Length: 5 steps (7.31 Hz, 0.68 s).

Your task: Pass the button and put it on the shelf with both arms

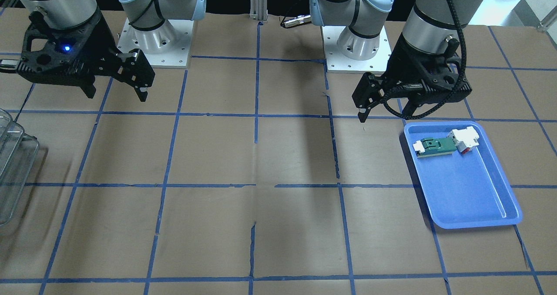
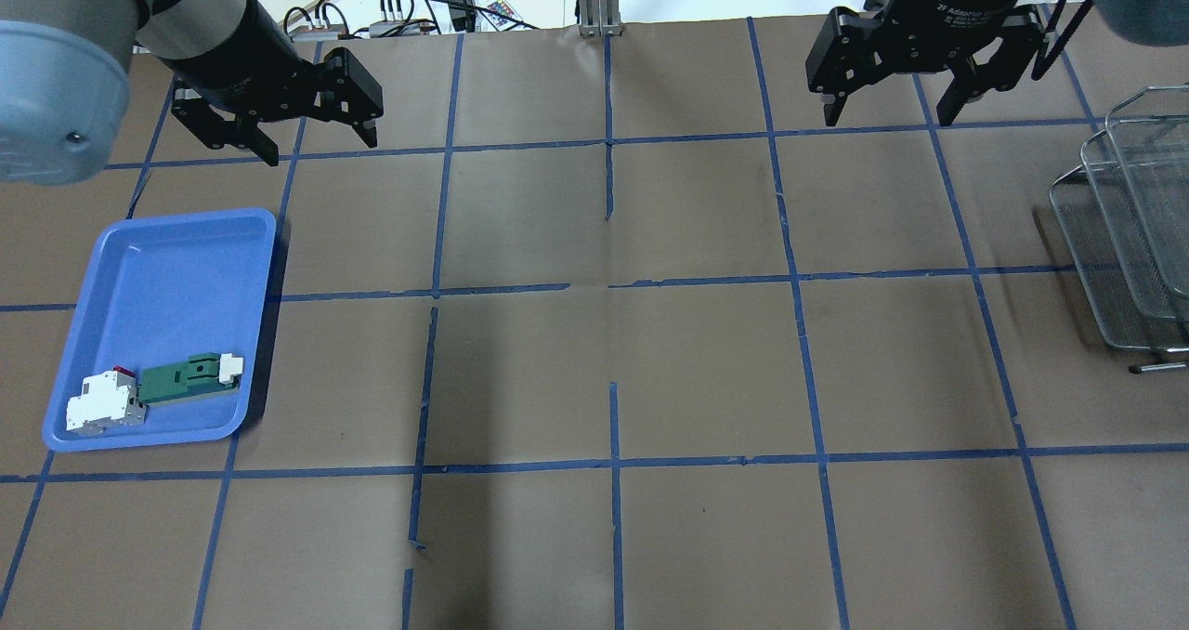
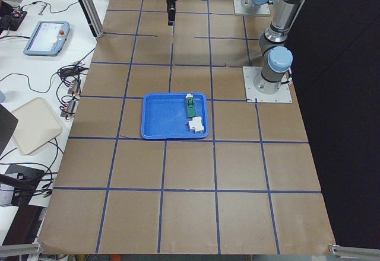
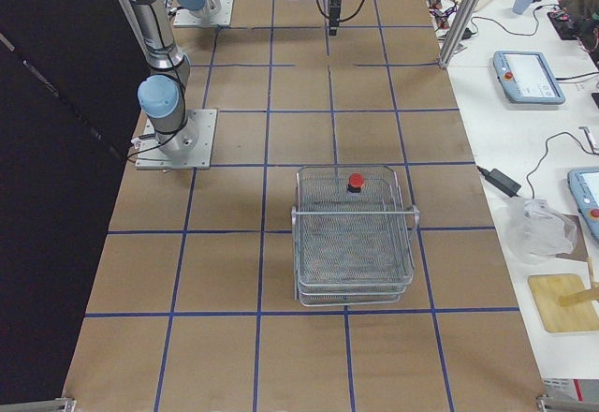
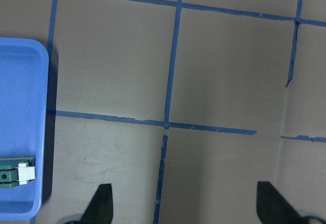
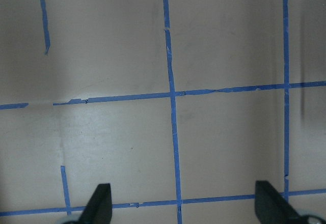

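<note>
Both my tools hang empty above the table (image 2: pixel 650 360); my left gripper (image 2: pixel 320 147) has its jaws spread wide with nothing between them, and my right gripper (image 2: pixel 887 114) likewise; each wrist view shows two black fingertips (image 5: pixel 102 203) far apart over bare brown paper and blue tape, the left one also part of the blue tray with the green connector.

The button (image 4: pixel 356 182) is not near either tool; it stands on the top tier of the shelf (image 4: pixel 356 253), red cap upward, near the tier's far end in the right-side view; that puts it outboard of my right gripper, lower than it and well apart. From this I judge the placing done.

Should I have to take it again, I expect it to be light and rigid, small enough to slip; the domed cap looks smooth and would likely squirt from my pads, so I would close on the short cylindrical body under the cap, coming straight down; the wire mesh gives it poor footing, so a nudge might tip it.

Below and outboard of my left gripper lies the blue tray (image 2: pixel 158 268), holding a green connector (image 2: pixel 186 379) touching a white part (image 2: pixel 104 405); neither is mine to move.
</note>
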Motion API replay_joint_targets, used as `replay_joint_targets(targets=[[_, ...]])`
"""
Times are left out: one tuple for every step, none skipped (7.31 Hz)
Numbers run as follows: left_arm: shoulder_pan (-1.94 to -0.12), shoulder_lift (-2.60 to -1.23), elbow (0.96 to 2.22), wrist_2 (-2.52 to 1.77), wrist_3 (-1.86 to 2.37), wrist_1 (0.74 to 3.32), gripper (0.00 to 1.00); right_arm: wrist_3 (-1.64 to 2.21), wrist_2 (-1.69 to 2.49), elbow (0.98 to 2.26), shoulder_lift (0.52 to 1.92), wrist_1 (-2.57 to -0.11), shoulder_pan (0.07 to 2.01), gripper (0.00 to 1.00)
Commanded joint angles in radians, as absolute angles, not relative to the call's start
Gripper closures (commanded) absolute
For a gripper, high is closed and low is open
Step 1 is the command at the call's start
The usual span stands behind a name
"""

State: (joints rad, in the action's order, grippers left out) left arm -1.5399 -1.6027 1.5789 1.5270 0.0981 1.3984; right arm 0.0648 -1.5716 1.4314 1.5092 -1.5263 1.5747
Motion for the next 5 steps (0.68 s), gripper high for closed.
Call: replay_joint_targets(targets=[[-1.542,-1.606,1.574,1.532,0.100,1.410,0.00,0.064,-1.572,1.433,1.508,-1.531,1.575,0.00],[-1.542,-1.602,1.563,1.534,0.089,1.442,0.00,0.066,-1.571,1.433,1.509,-1.532,1.575,0.00],[-1.542,-1.594,1.563,1.535,0.086,1.474,0.00,0.064,-1.571,1.433,1.508,-1.532,1.575,0.00],[-1.540,-1.591,1.563,1.537,0.083,1.480,0.00,0.064,-1.571,1.433,1.503,-1.535,1.575,0.00],[-1.540,-1.589,1.563,1.537,0.083,1.480,0.00,0.064,-1.571,1.433,1.503,-1.534,1.575,0.00]])
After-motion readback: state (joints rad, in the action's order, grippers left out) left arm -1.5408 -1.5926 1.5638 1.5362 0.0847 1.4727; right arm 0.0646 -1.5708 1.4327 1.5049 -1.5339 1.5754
